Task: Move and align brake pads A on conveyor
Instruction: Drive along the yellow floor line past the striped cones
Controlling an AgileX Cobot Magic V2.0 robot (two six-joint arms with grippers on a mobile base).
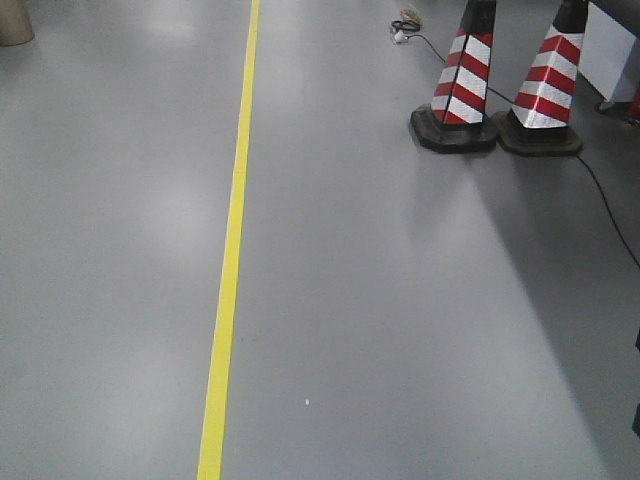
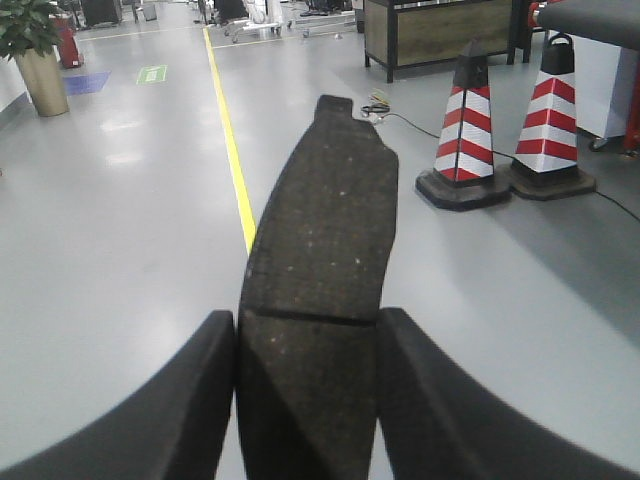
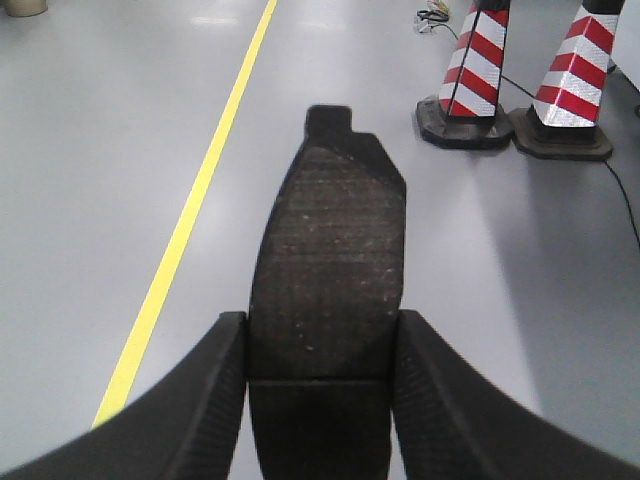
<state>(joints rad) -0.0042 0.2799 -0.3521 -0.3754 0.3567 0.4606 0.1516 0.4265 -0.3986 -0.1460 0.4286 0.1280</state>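
Observation:
In the left wrist view a dark grey curved brake pad (image 2: 320, 240) with a groove across its middle sticks out forward above the grey floor, and my left gripper (image 2: 306, 330) is shut on its sides. The right wrist view shows a second brake pad (image 3: 330, 250), ribbed and with a tab at its far end, clamped between the black fingers of my right gripper (image 3: 320, 335). Both pads hang in the air. The conveyor is out of view. Neither gripper appears in the front view.
Grey workshop floor with a yellow line (image 1: 232, 240) running away from me. Two red-and-white striped cones (image 1: 460, 85) stand at the right with a black cable (image 1: 600, 195) past them. A wooden cabinet (image 2: 440, 30) and a potted plant (image 2: 35, 55) are far off.

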